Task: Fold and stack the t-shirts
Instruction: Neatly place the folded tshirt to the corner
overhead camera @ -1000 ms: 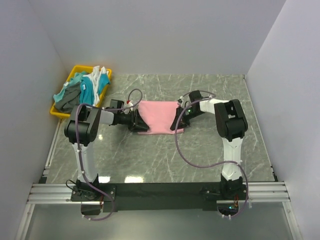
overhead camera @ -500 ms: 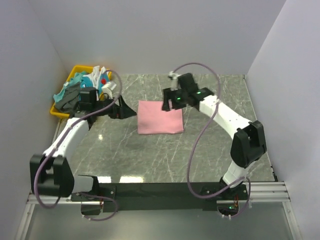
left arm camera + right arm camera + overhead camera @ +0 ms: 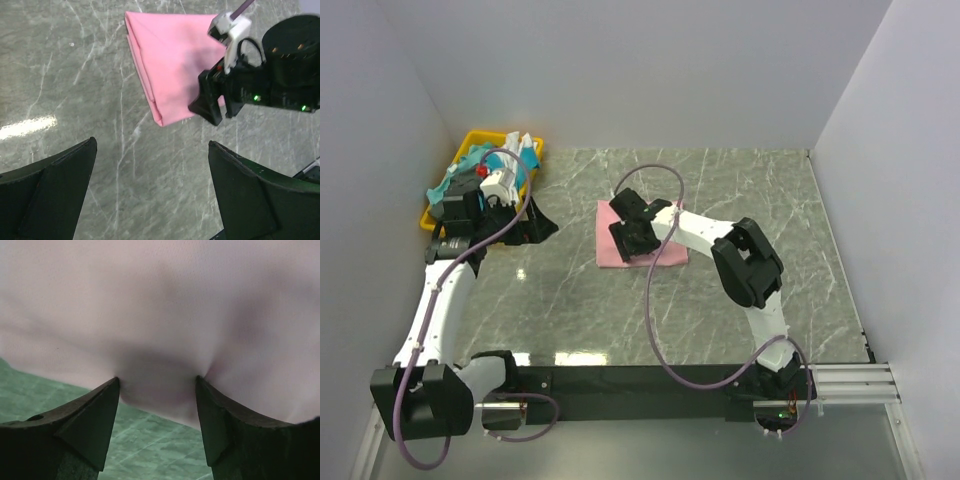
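While the folded pink t-shirt [image 3: 670, 256] lies flat mid-table [image 3: 750, 190], the right gripper [image 3: 157, 382] presses onto its left half, jaws spread, fabric bulging between them. The left gripper [image 3: 151, 145] hangs wide apart beside the yellow bin [image 3: 433, 224] of clothes [image 3: 527, 152].

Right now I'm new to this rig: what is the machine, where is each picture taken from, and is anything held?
Two robot arms are bolted at the near edge of a marble table. The wide picture looks down from above and behind. The other two come from a camera on each wrist, so the dark shapes at the bottom are that arm's fingers. A folded pink shirt lies on the table, and a yellow bin at far left holds a heap of shirts. The left gripper hangs open and empty near the bin. The right gripper is open, pressed onto the pink shirt. Nothing is lifted.
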Robot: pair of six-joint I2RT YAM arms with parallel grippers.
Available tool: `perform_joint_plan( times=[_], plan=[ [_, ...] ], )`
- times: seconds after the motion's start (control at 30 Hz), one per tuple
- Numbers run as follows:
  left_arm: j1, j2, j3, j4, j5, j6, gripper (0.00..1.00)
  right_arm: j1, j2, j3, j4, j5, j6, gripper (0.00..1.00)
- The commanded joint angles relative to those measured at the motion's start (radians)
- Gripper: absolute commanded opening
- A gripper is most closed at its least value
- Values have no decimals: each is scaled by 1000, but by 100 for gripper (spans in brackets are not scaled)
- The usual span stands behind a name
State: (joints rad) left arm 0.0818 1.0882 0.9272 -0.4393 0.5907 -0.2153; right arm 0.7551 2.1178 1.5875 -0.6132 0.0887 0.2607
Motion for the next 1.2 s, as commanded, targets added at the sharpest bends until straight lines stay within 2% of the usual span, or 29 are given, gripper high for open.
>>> perform_joint_plan(
  times=[0.0,0.17,0.3,0.4,0.53,0.7,0.83,0.97,1.07,1.17],
  plan=[
    [4,-37,-13,-21,-31,36,99,-55,5,20,-34,10,-6,69],
    [4,-50,-10,-35,-43,63,99,-193,-36,-8,-115,-41,-119,65],
    [3,-27,4,-18,-49,79,99,-353,-79,-43,-192,-46,-230,65],
    [4,4,19,-1,-49,80,99,-434,-98,-76,-200,-20,-313,65],
    [4,42,32,16,-43,86,99,-606,-91,-101,-171,-20,-478,65],
    [3,71,50,1,-28,91,99,-778,-24,-54,-186,-53,-626,64],
    [3,78,52,7,-17,90,99,-836,-12,-14,-174,-64,-738,64],
    [3,78,53,14,-14,83,99,-852,-88,22,-184,-119,-775,64],
    [4,68,53,13,-17,77,99,-872,-175,28,-192,-147,-732,66],
    [3,52,38,27,-20,67,99,-875,-243,22,-204,-121,-615,67]
  ],
)
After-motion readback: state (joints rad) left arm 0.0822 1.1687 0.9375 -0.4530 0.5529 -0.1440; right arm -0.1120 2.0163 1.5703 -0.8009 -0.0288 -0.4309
